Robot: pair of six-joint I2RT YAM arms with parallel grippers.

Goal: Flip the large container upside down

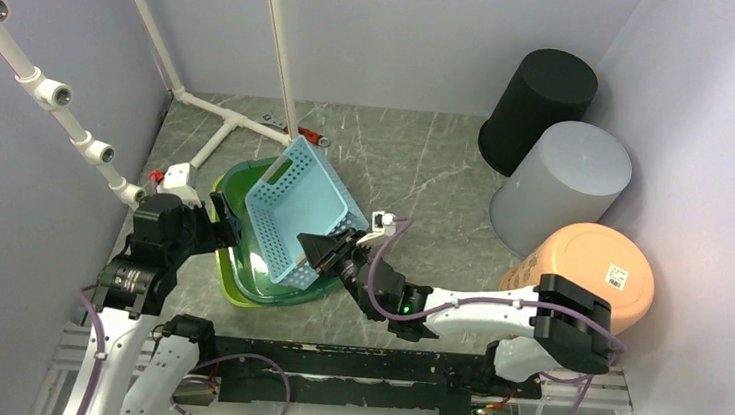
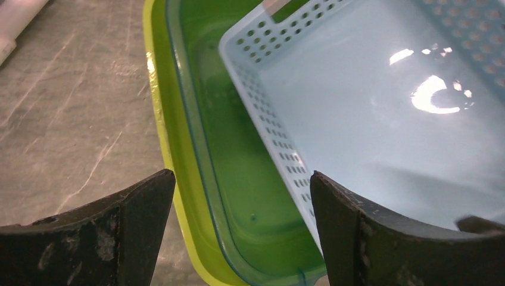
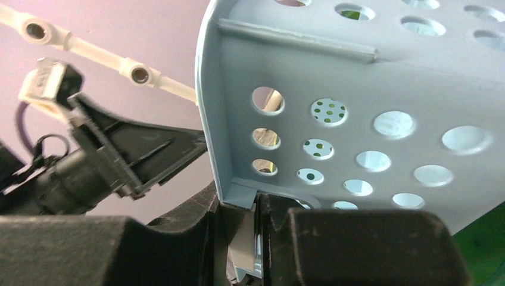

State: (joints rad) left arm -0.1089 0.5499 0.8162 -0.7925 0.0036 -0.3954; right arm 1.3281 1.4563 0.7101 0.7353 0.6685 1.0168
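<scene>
Claw on the right (image 3: 256, 208) clamps the perforated pale-blue plastic basket (image 1: 309, 197), probably to clear the green plastic tub (image 2: 208, 149); left claw (image 2: 241, 185) gapes.

Your cell: pale lavender walls (image 1: 409, 30) on three sides, matte, evenly lit. Tabletop (image 1: 428, 163) grey, marble-veined. White pipe frame (image 1: 52, 92) slants along your left wall. Black bin (image 1: 538, 107), grey bin (image 1: 561, 184) and peach bin (image 1: 594, 273) stand close together along right wall.
</scene>
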